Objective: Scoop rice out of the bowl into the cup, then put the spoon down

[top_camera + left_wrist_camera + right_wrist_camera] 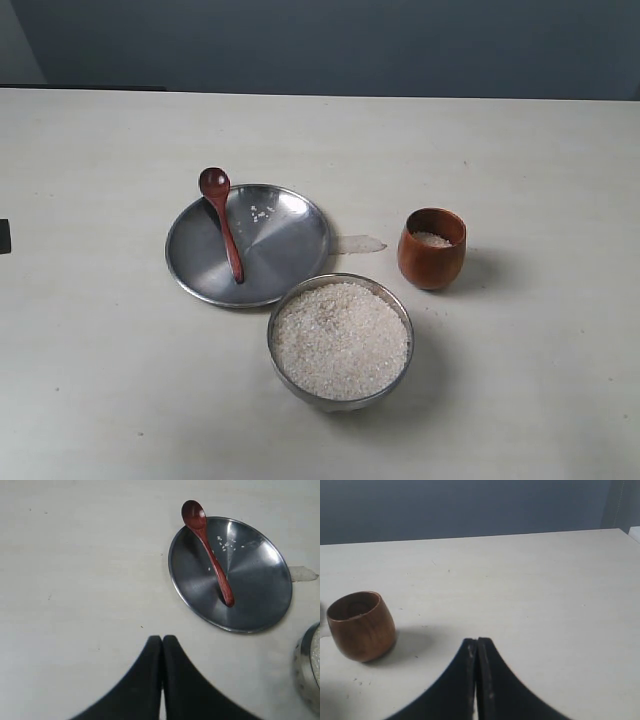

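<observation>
The steel bowl (pixel 290 372) stands near the front of the table, heaped with white rice (pixel 341 339); its edge (pixel 306 672) shows in the left wrist view. The wooden cup (pixel 432 249) stands to its right rear with a little rice inside, and also appears in the right wrist view (pixel 362 625). The wooden spoon (pixel 222 221) (pixel 209 555) lies across the flat steel plate (pixel 290 245) (pixel 255 597), head over the rim. My left gripper (pixel 162 639) is shut and empty, some way from the plate. My right gripper (pixel 477 641) is shut and empty, well away from the cup.
A few loose rice grains (pixel 261 213) lie on the plate. A small clear scrap (pixel 358 243) (pixel 302 573) lies on the table just past the plate. Neither arm shows in the exterior view. A dark wall (pixel 320 45) backs the table's far edge.
</observation>
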`<state>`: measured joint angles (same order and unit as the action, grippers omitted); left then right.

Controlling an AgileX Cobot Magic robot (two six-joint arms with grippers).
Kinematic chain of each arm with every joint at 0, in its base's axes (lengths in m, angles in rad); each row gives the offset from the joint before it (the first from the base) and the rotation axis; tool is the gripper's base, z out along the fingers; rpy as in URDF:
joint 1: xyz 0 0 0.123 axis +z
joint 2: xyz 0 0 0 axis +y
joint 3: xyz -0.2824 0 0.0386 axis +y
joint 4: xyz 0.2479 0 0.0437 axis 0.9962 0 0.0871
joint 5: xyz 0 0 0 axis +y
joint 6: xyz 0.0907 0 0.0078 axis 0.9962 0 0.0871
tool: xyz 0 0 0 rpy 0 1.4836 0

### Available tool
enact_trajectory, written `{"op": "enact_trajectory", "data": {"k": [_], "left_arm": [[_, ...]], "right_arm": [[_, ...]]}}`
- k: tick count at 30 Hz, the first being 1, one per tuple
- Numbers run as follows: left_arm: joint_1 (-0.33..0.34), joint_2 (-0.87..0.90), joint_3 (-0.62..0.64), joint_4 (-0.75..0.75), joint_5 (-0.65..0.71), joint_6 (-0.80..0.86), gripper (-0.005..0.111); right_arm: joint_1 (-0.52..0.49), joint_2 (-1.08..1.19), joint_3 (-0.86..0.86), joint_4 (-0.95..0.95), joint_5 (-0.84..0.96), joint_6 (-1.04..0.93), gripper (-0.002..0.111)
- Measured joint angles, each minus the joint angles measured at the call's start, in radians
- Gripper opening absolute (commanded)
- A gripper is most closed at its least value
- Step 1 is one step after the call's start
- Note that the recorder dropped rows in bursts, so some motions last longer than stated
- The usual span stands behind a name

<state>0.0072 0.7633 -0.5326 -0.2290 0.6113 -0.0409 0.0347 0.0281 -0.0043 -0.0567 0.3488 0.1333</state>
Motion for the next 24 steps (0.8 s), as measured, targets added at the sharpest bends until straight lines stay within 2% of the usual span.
{"op": "enact_trajectory", "data": {"k": [24], "left_arm": [[0.000, 0.000, 0.000, 0.000, 0.000, 0.000, 0.000]], "right_arm": [[0.000, 0.000, 0.000, 0.041, -0.001, -0.088, 0.000]]}}
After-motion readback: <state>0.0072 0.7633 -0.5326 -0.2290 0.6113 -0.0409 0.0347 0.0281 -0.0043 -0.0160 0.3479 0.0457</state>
